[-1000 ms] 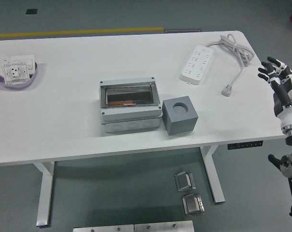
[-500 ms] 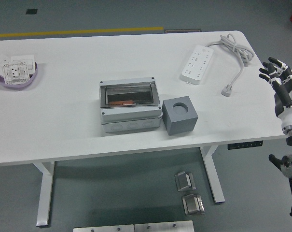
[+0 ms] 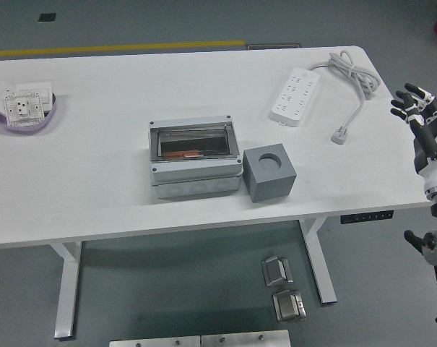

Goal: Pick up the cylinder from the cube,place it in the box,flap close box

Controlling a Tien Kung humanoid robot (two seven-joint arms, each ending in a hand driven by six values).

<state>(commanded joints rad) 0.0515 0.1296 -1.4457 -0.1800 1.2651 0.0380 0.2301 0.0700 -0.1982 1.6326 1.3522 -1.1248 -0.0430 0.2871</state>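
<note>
A grey box (image 3: 195, 161) with a clear flap lying shut over it sits mid-table; something reddish-brown shows through the flap (image 3: 191, 146). Right beside it stands a dark grey cube (image 3: 270, 172) with a round hole in its top; no cylinder shows on it. My right hand (image 3: 414, 103) hovers off the table's right edge, far from the cube, fingers spread and holding nothing. The left arm is out of sight.
A white power strip (image 3: 297, 95) with its coiled cord (image 3: 355, 79) lies at the back right. A purple dish (image 3: 23, 114) holding white socket plates sits at the far left. The table's right edge (image 3: 399, 144) is next to my hand.
My right hand has drifted slightly to the right. Nothing on the table has moved.
</note>
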